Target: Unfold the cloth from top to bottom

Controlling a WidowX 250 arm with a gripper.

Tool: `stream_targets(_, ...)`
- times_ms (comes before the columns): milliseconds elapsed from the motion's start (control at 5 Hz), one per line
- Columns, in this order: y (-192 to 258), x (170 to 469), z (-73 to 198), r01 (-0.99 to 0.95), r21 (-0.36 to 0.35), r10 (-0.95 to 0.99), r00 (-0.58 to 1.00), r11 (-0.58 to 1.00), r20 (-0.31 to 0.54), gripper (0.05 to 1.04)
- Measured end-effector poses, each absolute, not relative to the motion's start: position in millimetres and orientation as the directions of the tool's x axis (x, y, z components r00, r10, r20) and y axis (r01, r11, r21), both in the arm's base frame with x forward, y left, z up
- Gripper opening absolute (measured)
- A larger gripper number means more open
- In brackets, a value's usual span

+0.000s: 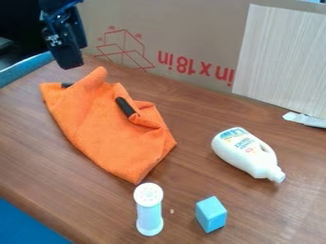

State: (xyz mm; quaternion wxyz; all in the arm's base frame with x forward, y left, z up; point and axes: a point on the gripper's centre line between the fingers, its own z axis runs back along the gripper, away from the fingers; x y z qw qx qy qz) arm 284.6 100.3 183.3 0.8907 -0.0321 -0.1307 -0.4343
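1. Lying creased toward the back-left corner of a wooden table (204, 112): an orange cloth (111, 131), its upper part raised in a peak.
2. Black gripper (66, 52) beside that peak; how far open it is, I cannot tell, but it does not grip the cloth.
3. Nearer the front edge, a white-topped shaker (149, 212) and blue block (211, 214); farther back and right, a white bottle (245, 152) on its side.

Black arm (58, 6) at upper left, its gripper (66, 49) hanging down
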Motion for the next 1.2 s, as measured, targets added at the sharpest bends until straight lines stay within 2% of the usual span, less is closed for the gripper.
stream_targets(400,100,285,174,0.778,0.021,-0.755,0.603,0.628,0.256,1.0)
stream_targets(600,92,289,167,0.712,-0.089,-0.679,0.695,0.697,0.239,1.0)
stream_targets(800,84,292,163,0.612,-0.053,-0.582,0.772,0.789,0.255,1.0)
stream_targets(1000,78,291,163,0.4,0.044,-0.394,0.868,0.916,0.301,1.0)
stream_targets(1200,70,291,164,0.205,0.158,-0.251,0.89,0.966,0.381,1.0)
